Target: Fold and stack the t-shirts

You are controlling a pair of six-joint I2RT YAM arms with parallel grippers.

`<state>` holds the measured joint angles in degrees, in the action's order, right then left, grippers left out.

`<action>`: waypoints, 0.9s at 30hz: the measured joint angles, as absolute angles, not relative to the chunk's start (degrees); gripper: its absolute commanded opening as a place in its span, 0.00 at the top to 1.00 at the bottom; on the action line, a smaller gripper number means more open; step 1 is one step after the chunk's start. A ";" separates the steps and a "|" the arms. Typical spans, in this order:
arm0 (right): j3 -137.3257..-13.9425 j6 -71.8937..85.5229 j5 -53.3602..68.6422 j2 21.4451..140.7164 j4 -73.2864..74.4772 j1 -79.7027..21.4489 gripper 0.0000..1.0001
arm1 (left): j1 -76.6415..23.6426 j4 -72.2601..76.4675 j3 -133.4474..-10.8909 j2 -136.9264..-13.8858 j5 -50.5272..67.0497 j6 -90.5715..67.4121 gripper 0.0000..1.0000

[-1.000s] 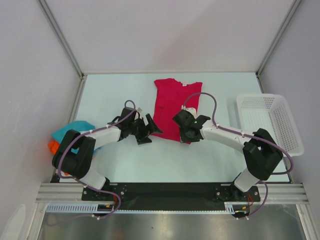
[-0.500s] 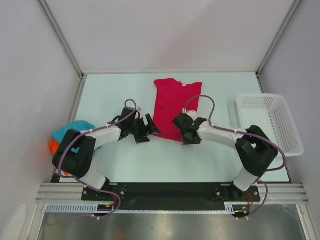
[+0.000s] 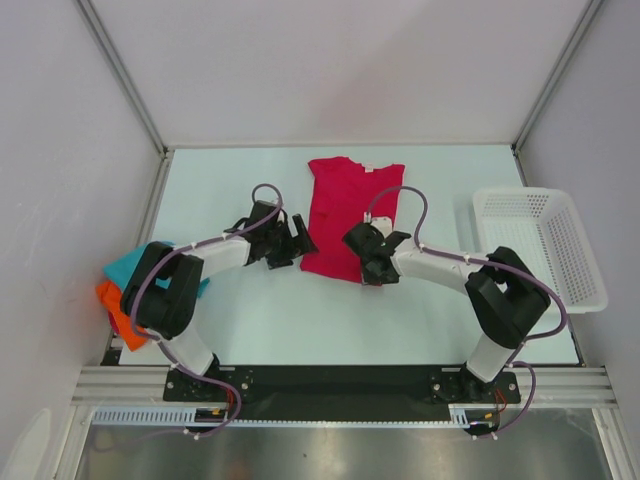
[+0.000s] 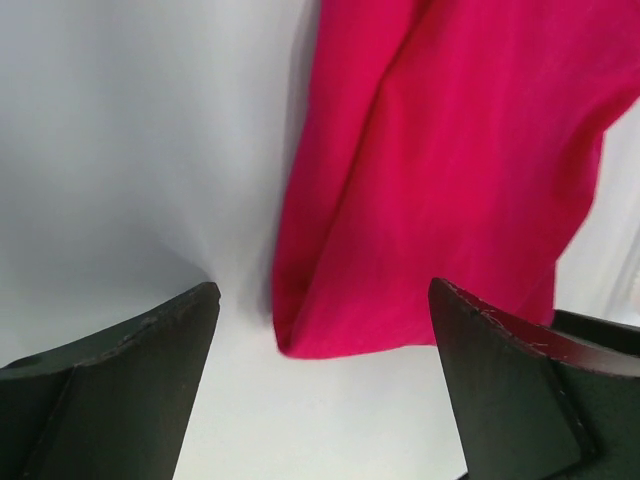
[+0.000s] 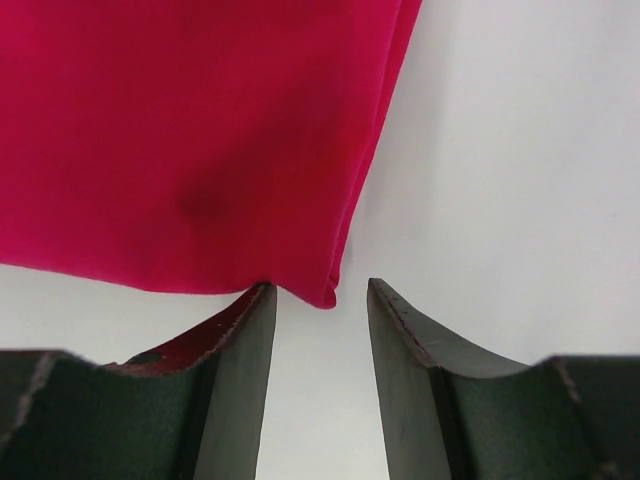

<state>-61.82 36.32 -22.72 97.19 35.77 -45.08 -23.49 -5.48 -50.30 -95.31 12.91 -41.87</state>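
The crimson-pink t-shirt [image 3: 345, 210] lies on the table, folded lengthwise into a long strip with the collar at the far end. My left gripper [image 3: 298, 247] is open at its near left corner; the hem corner [image 4: 300, 335] lies on the table between the fingers. My right gripper [image 3: 366, 266] is open at the near right corner; that corner [image 5: 325, 290] sits just past the fingertips, the left finger [image 5: 235, 330] touching the hem. The teal-blue t-shirt [image 3: 122, 264] and the orange t-shirt [image 3: 112, 305] lie bunched at the table's left edge.
A white mesh basket [image 3: 540, 245] stands at the right edge of the table. Metal frame posts rise at the far corners. The arm bases sit on the black rail at the near edge.
Both grippers have moved a little further in toward the near hem corners of the crimson-pink shirt. The left arm has stretched further away from the teal and orange shirts.
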 measured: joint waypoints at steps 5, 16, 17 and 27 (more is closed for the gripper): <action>-62.37 36.32 -22.90 98.08 35.70 -44.60 0.53 | -23.18 -1.98 -51.22 -98.06 14.02 -42.19 0.08; -62.37 36.32 -22.79 99.83 34.81 -43.22 0.54 | -23.18 -0.03 -50.78 -98.37 14.83 -42.54 0.15; -62.37 36.32 -22.74 99.85 34.74 -43.20 0.55 | -23.16 0.40 -50.50 -98.37 15.14 -42.63 0.18; -62.35 36.45 -21.74 101.16 32.60 -43.03 0.60 | -23.09 1.58 -47.29 -98.32 18.24 -44.03 0.52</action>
